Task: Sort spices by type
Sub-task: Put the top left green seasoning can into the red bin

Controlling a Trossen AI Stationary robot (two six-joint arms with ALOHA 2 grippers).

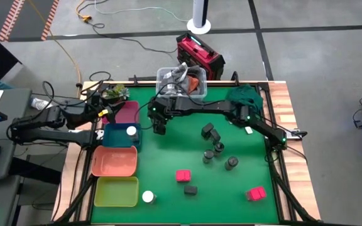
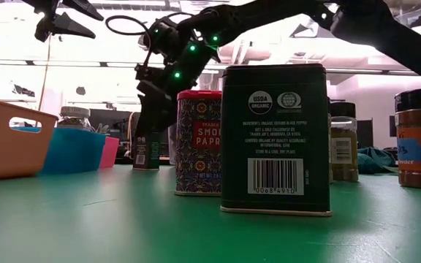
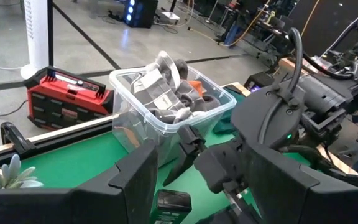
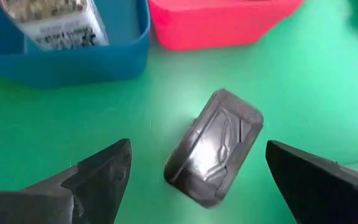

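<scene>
From above, the right gripper (image 1: 159,125) hangs at the table's far left part, just beside the blue tray (image 1: 115,137) and pink tray (image 1: 126,113), over a black box mostly hidden under it. The left gripper (image 1: 103,114) waits by the trays, its fingers parted, nothing visibly held. Other spices lie well apart: dark jars (image 1: 220,149), red boxes (image 1: 183,176), a white-topped jar (image 1: 148,196).

At table level, a dark tin (image 2: 275,139) and a paprika box (image 2: 199,142) fill the foreground.

The left wrist view looks past that arm's fingers to the clear bin (image 3: 166,102) behind.

In the right wrist view, the jaws stand wide, released, either side of the black box (image 4: 215,146), which sits askew. I'd turn the wrist to square the fingers on its flat sides before closing, and keep clear of the blue tray's wall.
</scene>
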